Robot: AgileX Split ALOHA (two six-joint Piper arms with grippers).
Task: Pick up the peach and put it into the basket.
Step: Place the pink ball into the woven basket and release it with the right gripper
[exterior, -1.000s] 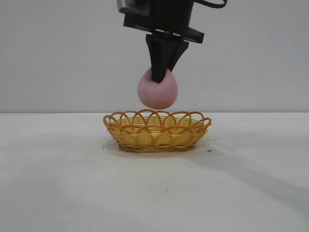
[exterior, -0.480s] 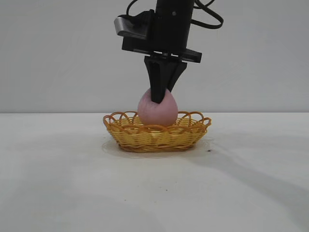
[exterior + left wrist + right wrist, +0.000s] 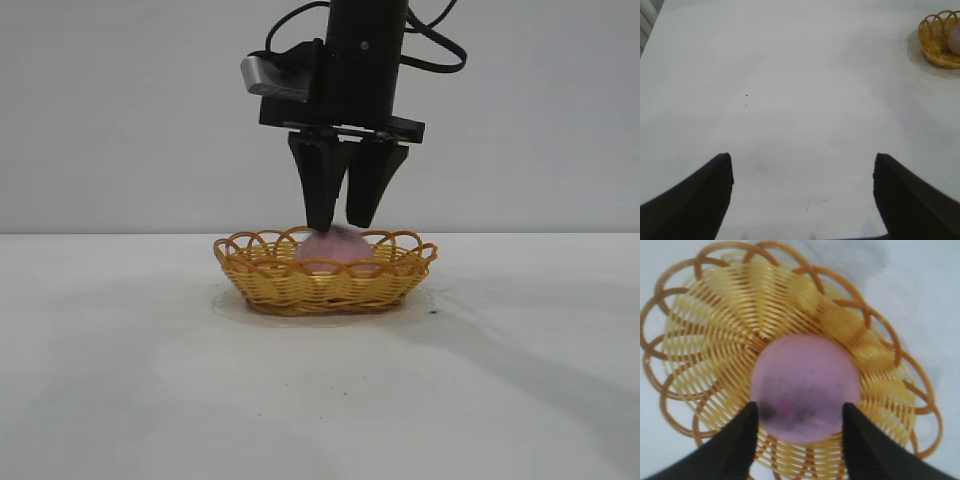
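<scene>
So compared to a second ago, the peach (image 3: 334, 243) is way lower: it was hanging above the basket (image 3: 325, 284) pinched in the right gripper (image 3: 342, 222), half a second ago it was sinking past the rim, and now it sits down inside with just its top peeking over the scalloped loops. The fingers have come apart too, spread on either side of the peach's top rather than squeezing it. From the right wrist view the peach (image 3: 805, 388) lies on the yellow weave of the basket (image 3: 715, 305), a bit off center, nothing else in there. The right arm comes straight down over the basket on the white table (image 3: 120, 380), gripper pointing down. The left gripper (image 3: 802, 200) is parked well away over bare table, fingers spread wide, holding nothing.
</scene>
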